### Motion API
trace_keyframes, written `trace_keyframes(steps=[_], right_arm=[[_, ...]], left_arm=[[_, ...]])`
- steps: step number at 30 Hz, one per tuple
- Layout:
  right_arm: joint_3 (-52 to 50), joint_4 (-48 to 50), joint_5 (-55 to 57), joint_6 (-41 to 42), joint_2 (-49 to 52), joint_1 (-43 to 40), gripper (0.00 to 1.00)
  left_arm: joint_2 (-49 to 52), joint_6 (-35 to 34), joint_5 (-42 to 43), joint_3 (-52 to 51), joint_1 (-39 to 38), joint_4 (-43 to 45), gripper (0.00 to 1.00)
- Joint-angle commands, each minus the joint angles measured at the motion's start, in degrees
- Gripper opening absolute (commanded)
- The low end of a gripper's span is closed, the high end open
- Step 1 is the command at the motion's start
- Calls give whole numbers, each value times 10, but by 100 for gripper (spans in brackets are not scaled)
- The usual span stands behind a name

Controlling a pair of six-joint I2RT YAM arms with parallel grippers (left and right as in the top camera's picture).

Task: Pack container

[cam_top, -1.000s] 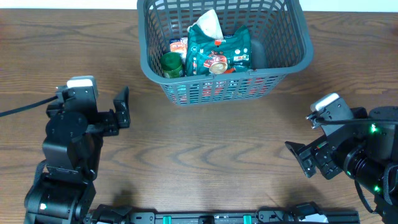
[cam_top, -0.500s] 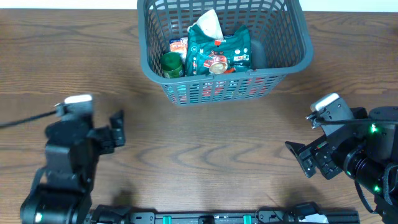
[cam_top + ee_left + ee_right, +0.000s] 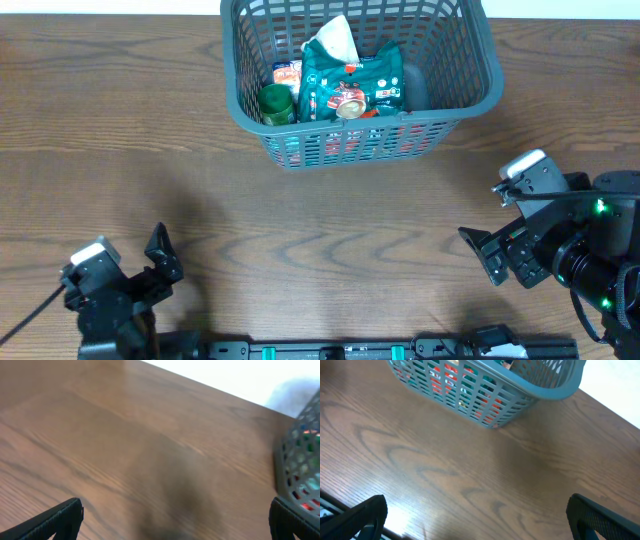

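The dark grey lattice container (image 3: 460,55) stands at the back middle of the table. It holds a green-lidded jar (image 3: 276,103), teal packets (image 3: 350,85), a small can and a white wrapper. It also shows at the top of the right wrist view (image 3: 485,390) and at the right edge of the left wrist view (image 3: 300,465). My left gripper (image 3: 160,258) is open and empty near the front left edge. My right gripper (image 3: 485,255) is open and empty at the front right. Both are far from the container.
The wooden table (image 3: 330,220) lies bare between the arms and the container. A black rail runs along the front edge (image 3: 340,350). A cable trails from the left arm at the lower left.
My left arm has pulled back toward the front edge of the table and now sits low at the front left. The right arm and the container have not moved.
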Motion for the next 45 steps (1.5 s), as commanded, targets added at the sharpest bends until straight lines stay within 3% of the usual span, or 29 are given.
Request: trace_keyframes(steps=[1, 8, 14, 45], right_arm=[[1, 0, 1, 7, 0, 2, 99], [1, 0, 1, 7, 0, 2, 99], [1, 0, 1, 7, 0, 2, 99], [1, 0, 1, 7, 0, 2, 99]], left_arm=[[-38, -48, 3, -71, 10, 27, 98], [-67, -70, 29, -204, 11, 175, 99], [-68, -66, 46, -260, 11, 270, 98], [-66, -66, 46, -261, 11, 270, 99]])
